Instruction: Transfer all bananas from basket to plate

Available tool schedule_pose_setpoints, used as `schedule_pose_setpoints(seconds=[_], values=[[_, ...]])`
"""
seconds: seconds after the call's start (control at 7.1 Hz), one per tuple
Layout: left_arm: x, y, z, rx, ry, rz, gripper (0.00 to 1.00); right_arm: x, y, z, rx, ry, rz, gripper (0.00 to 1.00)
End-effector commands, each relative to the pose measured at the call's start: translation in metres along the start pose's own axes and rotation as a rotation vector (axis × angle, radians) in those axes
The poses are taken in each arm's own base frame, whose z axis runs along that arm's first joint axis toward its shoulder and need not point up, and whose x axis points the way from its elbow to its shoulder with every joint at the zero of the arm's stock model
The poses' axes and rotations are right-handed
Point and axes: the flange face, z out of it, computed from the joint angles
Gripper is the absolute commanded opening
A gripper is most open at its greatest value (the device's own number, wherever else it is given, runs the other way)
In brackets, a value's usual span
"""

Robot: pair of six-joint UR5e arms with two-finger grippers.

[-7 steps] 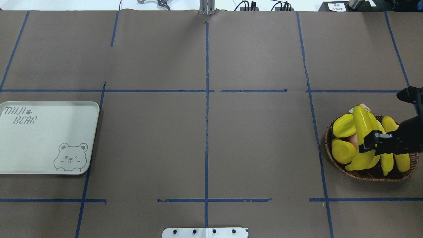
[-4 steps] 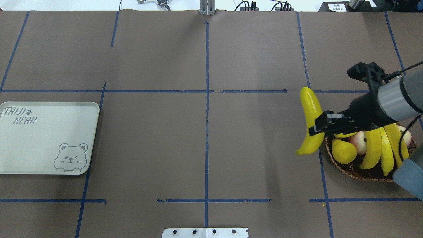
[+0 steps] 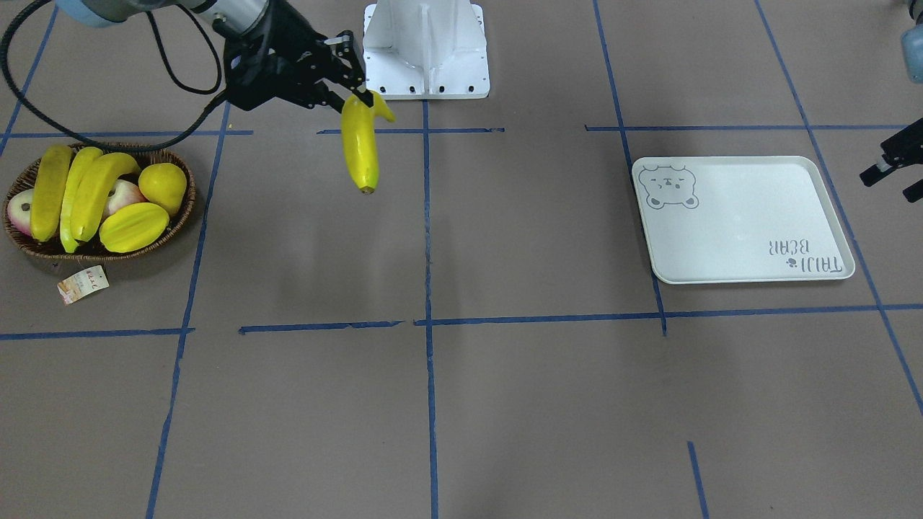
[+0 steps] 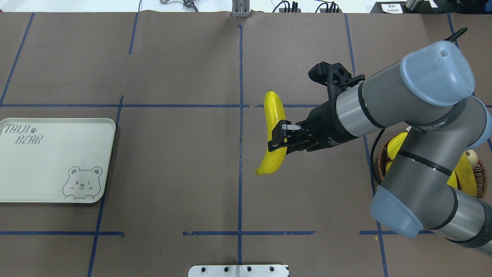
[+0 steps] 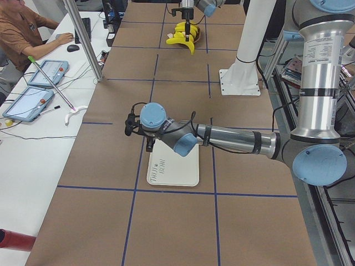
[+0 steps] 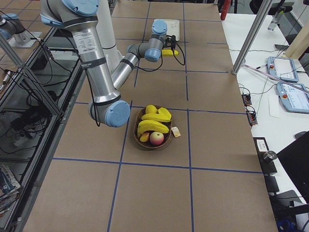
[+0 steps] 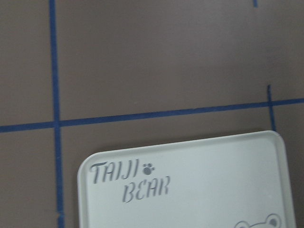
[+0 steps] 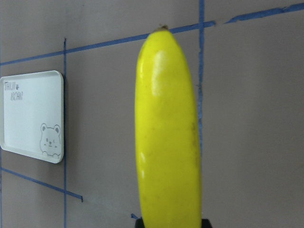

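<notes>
A long, curved, glossy yellow banana (image 4: 273,130) hangs in the air above the brown paper-covered table (image 4: 173,173), just on my right of the blue tape line running down the table's middle. Its long axis runs from my side of the table towards the far side. The blunt end points away from me and the tapered, curving end points back towards me. My black two-finger right gripper (image 4: 278,139) pinches this banana across its width, a little nearer to the end that faces me, with one finger on each side of the fruit. The wrist camera looks along the banana's length from the grip to its far tip. My right arm reaches in from the right, its elbow folded above the oval dark brown wicker basket (image 3: 43,250), wrist and gripper tilted steeply down towards the table. Three more yellow bananas (image 3: 92,194) lie side by side in that basket. The flat off-white rectangular plate (image 4: 57,161), printed with a grey bear face, sits far off on my left. My left gripper (image 3: 890,162) hovers just beside the plate's outer edge, and its fingers are wide apart.
</notes>
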Motion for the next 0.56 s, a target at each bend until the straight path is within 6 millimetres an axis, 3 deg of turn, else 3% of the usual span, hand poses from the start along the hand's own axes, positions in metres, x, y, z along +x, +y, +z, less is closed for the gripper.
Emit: schedule_pose_setpoints(seconds=[0.0, 0.14, 0.28, 0.42], values=[[0.119, -0.034, 0.031, 0.043, 0.139, -0.089, 0.99, -0.052, 0.041, 0.039, 0.070, -0.045, -0.026, 0.00], [0.174, -0.038, 0.063, 0.080, 0.185, -0.137, 0.99, -0.062, 0.054, 0.050, 0.086, -0.053, -0.025, 0.00], [0.244, -0.026, 0.115, 0.055, 0.258, -0.239, 0.99, -0.066, 0.058, 0.052, 0.087, -0.058, -0.028, 0.00], [0.302, -0.015, 0.141, 0.051, 0.337, -0.319, 0.99, -0.066, 0.058, 0.052, 0.085, -0.058, -0.029, 0.00]])
